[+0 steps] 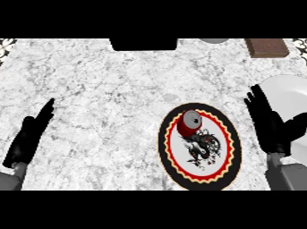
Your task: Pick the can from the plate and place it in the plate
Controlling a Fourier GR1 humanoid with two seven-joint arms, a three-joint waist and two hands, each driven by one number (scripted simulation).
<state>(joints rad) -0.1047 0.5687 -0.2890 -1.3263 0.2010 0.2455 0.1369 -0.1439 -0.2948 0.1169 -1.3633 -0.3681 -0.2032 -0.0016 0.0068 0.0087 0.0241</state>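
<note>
- While standing upright, the red can (189,123) rests on the upper left part of the patterned plate (225,167), near the counter's (116,89) front edge.
- Right hand (269,125): fingers straight, holding nothing, just right of the can, over the white plate (301,96) at the counter's right edge.
- Left hand (29,136): open and empty, well apart, near the left edge.

Counter (116,89) veined marble — can (189,123) glossy, metal lid.
</note>
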